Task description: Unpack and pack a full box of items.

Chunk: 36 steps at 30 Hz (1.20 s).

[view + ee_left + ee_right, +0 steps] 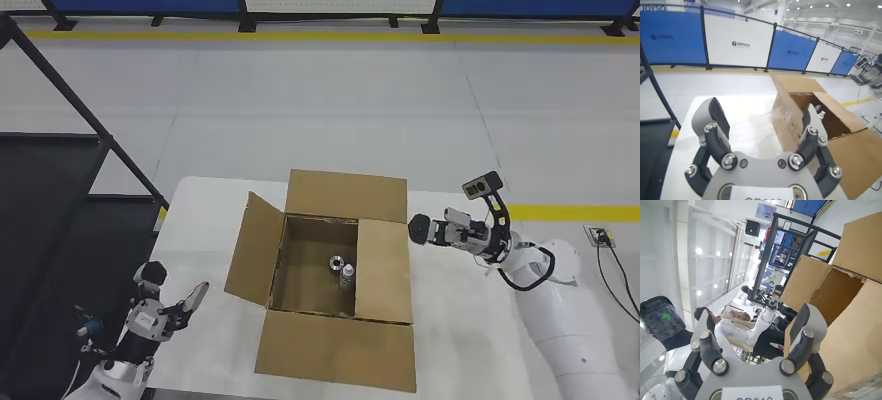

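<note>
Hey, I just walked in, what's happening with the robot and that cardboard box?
A two-armed robot is working at an open cardboard box on a white table. Three of its flaps are folded out, one lies inward over part of the opening, and a small white bottle and a silver round item sit at the bottom. Neither arm holds anything: the left gripper hangs open near the table's corner, and the right gripper is open beside one side flap.

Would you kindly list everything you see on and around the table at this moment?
Open brown cardboard box: one, brown, mid-table, three flaps spread.
Small white bottle: one, white, inside the box.
Small round metal item: one, silver, inside the box beside the bottle.
White table: one, white, under the box.
Black metal frame: one, black, beside the table.
Left hand: one, grey-black, open, over the table's corner.
Right hand: one, grey-black, open, beside a box flap.
</note>
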Available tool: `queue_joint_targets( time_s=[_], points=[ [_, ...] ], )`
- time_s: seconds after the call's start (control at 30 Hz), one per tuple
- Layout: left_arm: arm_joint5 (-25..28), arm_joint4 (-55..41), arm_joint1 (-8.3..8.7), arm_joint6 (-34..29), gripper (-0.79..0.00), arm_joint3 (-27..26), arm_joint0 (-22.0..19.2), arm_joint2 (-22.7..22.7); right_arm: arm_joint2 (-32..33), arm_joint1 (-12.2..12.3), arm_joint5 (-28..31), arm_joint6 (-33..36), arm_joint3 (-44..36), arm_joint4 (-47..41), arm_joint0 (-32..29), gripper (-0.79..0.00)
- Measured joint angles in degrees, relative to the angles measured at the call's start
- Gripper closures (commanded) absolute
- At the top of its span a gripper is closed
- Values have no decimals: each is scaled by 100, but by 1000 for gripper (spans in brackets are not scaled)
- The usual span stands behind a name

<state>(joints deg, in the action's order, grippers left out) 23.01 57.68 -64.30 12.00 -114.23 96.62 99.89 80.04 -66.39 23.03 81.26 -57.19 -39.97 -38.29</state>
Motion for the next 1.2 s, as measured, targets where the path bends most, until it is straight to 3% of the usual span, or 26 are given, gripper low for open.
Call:
queue_joint_targets(
  time_s=[0.13,0.3,0.53,0.7,1.07,1.2],
  points=[
    [192,129,14,-433,-785,-834,-15,-107,312,109,-4,4,160,-84,-109,-785],
    [274,167,13,-1263,-785,-1144,-568,-776,700,240,-4,4,389,-239,-314,-785],
    [113,-476,-106,-2770,-785,-197,-2207,-2373,1399,468,142,-141,800,-376,-758,-785],
    [-51,-1662,-226,-3415,-785,610,-3060,-3082,1772,622,141,-141,872,-230,-1114,-785],
    [-48,-1732,-233,-3475,-785,683,-3049,-3119,1738,620,97,-184,798,-213,-1161,-785],
    [-3,-2911,-294,-4069,-785,1124,-3349,-3409,1734,609,48,-474,324,-337,-1357,-785]
  ],
)
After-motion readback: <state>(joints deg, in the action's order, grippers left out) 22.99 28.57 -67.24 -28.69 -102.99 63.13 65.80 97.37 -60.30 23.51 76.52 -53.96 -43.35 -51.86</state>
